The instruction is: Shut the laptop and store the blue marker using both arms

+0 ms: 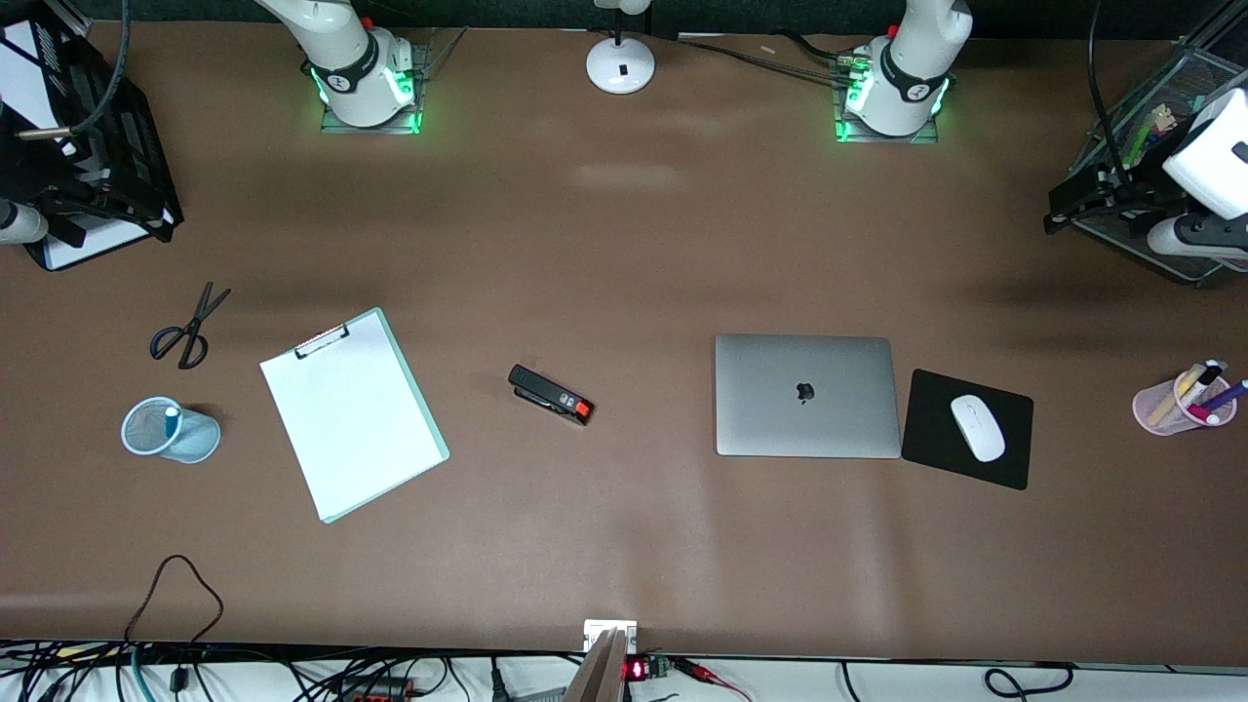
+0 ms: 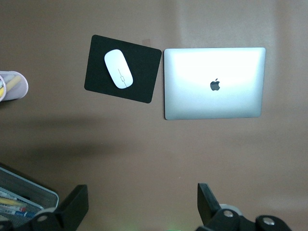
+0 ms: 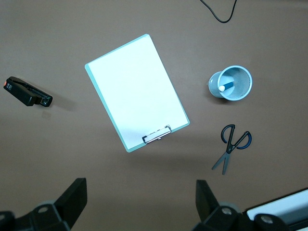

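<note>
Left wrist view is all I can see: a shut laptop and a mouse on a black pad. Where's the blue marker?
Observer: The blue marker stands in a blue mesh cup, toward the right arm's end of the table.
Operator: What's beside that cup?
Observer: A clipboard; scissors lie farther from the front camera than the cup.
Operator: Is the other hand holding anything?
Observer: No. The right hand is open and empty, up over the table near the clipboard's clip end.
</note>
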Action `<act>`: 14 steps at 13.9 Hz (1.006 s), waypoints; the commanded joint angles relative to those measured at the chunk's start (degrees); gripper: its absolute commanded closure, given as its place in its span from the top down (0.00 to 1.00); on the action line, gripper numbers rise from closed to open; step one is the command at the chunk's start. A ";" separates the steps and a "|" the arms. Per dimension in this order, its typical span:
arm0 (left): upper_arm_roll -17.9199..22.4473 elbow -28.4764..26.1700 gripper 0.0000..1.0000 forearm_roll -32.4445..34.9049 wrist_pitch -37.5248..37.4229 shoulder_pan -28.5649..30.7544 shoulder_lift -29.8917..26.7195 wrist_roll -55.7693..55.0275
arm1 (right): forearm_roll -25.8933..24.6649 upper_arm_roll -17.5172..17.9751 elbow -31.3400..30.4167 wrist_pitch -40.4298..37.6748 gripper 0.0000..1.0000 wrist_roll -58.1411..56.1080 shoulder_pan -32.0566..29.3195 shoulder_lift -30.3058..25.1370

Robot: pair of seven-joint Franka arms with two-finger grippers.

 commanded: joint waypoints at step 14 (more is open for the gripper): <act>-2.11 2.40 1.00 0.91 3.86 0.39 1.20 -4.25 | 0.88 0.25 -0.14 1.66 1.00 -0.23 -0.63 -0.12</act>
